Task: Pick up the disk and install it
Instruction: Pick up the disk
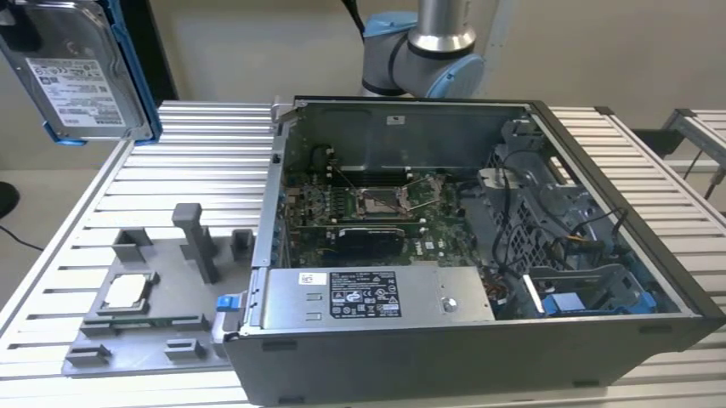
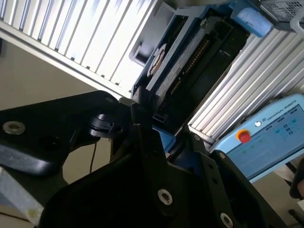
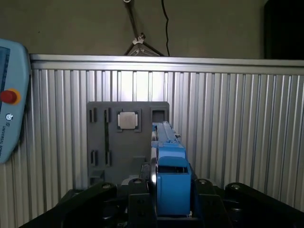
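Evidently the pick-up is complete: the gripper (image 3: 171, 186) has its jaws closed on the flat silver metal disk with white label and blue plastic bracket (image 1: 80, 76). It hangs high above the ribbed metal worktop (image 1: 193, 161), well apart from the open grey computer case (image 1: 454, 348). Installation is outstanding.

The arm (image 1: 429, 53) stands behind the computer case (image 1: 454, 361), with its grey and blue joint upright above the case's back wall. In both wrist views the gripper (image 3: 171, 187) (image 2: 167, 137) is clamped on the disk (image 3: 170, 166). Its black fingers (image 3: 137, 198) press on either side of the blue bracket, holding the disk edge-on. In the exterior view the disk (image 1: 80, 76) hangs high, off to the exterior view's left of the case.
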Robot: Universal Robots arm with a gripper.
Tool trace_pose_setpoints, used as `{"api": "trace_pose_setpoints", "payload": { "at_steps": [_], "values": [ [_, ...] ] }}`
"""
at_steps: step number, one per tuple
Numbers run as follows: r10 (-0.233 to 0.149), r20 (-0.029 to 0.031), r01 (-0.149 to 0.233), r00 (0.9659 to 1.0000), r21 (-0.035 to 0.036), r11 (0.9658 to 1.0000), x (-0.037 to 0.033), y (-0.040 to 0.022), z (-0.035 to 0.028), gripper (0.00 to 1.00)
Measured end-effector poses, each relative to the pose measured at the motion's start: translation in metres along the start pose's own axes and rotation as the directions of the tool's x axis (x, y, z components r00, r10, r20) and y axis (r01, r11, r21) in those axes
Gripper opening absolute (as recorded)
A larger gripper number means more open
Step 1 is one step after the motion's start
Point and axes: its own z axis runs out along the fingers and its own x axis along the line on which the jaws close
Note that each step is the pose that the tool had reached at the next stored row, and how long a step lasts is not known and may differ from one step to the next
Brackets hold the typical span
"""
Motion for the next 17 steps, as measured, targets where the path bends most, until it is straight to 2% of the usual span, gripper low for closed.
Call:
{"api": "trace_pose_setpoints", "payload": {
  "at_steps": [10, 13, 17],
  "values": [
    [0.0, 0.0001, 0.0, 1.0, 0.0001, 1.0, 0.0, -0.0004, -0.0004, 0.0],
    [0.0, 0.0, 0.0, 1.0, -0.0001, 1.0, 0.0, -0.0042, -0.0005, 0.0],
    [0.0, 0.0, 0.0, 1.0, -0.0001, 1.0, 0.0001, -0.0129, -0.0004, 0.0]
  ]
}}
